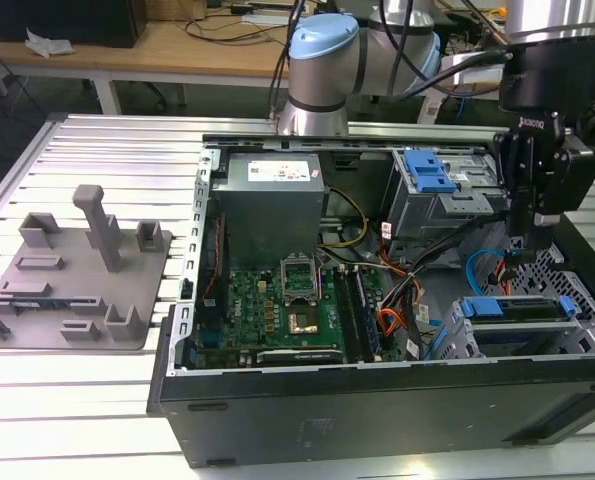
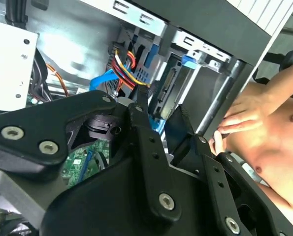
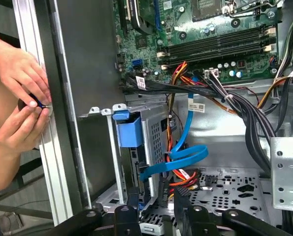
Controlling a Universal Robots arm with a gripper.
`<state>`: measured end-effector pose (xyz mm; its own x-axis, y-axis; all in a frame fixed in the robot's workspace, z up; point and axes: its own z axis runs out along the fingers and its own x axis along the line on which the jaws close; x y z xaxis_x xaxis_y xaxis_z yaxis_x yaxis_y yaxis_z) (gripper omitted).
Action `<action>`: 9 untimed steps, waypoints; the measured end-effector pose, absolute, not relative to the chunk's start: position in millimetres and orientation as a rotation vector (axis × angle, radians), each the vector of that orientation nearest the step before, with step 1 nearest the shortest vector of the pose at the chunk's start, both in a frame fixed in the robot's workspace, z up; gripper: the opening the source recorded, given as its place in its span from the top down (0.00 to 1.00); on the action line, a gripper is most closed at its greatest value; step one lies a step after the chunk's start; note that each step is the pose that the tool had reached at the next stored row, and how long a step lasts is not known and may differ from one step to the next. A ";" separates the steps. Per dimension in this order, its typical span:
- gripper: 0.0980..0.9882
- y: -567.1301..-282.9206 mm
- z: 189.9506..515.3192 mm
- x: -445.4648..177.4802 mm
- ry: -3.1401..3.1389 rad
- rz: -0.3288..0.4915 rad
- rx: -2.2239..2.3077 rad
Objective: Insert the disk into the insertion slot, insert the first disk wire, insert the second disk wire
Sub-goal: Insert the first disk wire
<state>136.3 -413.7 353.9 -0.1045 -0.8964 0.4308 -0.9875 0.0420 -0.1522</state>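
The disk, in its blue carrier, lies in the insertion slot, the low grey cage at the case's corner on the exterior view's right. My gripper hangs just above the cage's rear. In both wrist views my gripper is open. The dark plug of the first disk wire, a red and orange bundle, stands in the gap near the fingertips, touching neither pad that I can see. The second disk wire, a blue looping cable, curls beside the cage wall.
A person's hands rest at the case's outer wall. Thick black cable bundles cross the floor near the motherboard. The taller blue-latched bay and power supply stand behind. A grey fixture plate lies on the exterior view's left.
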 end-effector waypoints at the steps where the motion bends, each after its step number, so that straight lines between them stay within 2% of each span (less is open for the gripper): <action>1: 0.65 -413.4 352.2 136.5 -2.097 0.612 1.941; 9: 0.65 -413.4 343.5 136.6 -2.088 0.622 1.937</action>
<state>136.6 -413.4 343.5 -0.1032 -0.8917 0.4406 -0.9875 0.0388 -0.1527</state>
